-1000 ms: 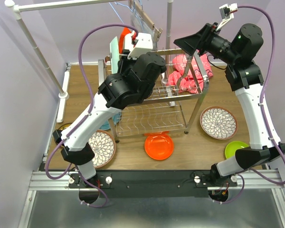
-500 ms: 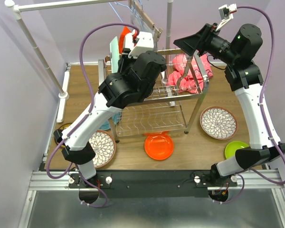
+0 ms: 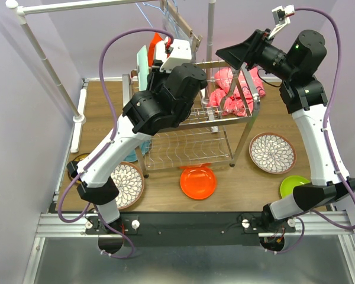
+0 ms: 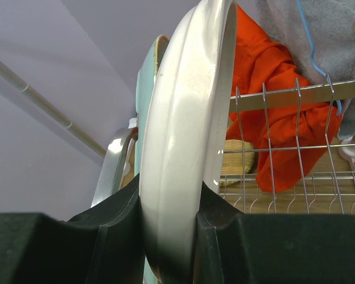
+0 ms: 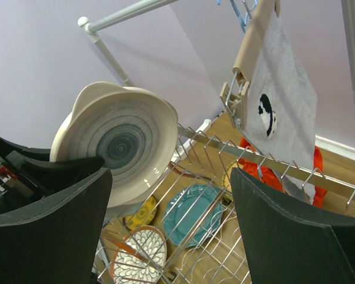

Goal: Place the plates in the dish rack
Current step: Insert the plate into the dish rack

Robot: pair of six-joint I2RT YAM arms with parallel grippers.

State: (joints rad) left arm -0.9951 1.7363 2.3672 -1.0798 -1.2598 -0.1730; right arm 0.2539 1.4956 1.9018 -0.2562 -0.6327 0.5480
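My left gripper (image 4: 168, 201) is shut on a white plate (image 4: 186, 118), held on edge at the left end of the dish rack (image 3: 225, 118). The plate's lower edge is hidden by the fingers. A mint plate (image 4: 143, 83) stands on edge just behind it. The right wrist view shows the white plate's grey swirled face (image 5: 121, 145). My right gripper (image 5: 171, 231) hangs open above the rack's right end, holding nothing. On the table lie an orange plate (image 3: 198, 181), two floral plates (image 3: 127, 184) (image 3: 272, 152), a lime green plate (image 3: 293, 185), a teal plate (image 5: 195, 216) and a small yellow plate (image 5: 139, 213).
A pink cloth (image 3: 236, 89) is heaped behind the rack's right end and a red cloth (image 4: 272, 77) hangs behind its left end. A white clothes rail (image 3: 47, 59) with hangers and a grey cloth (image 5: 281, 100) stands at the back. Purple walls close in left and right.
My left gripper with the white plate has not moved. The right arm has not moved.
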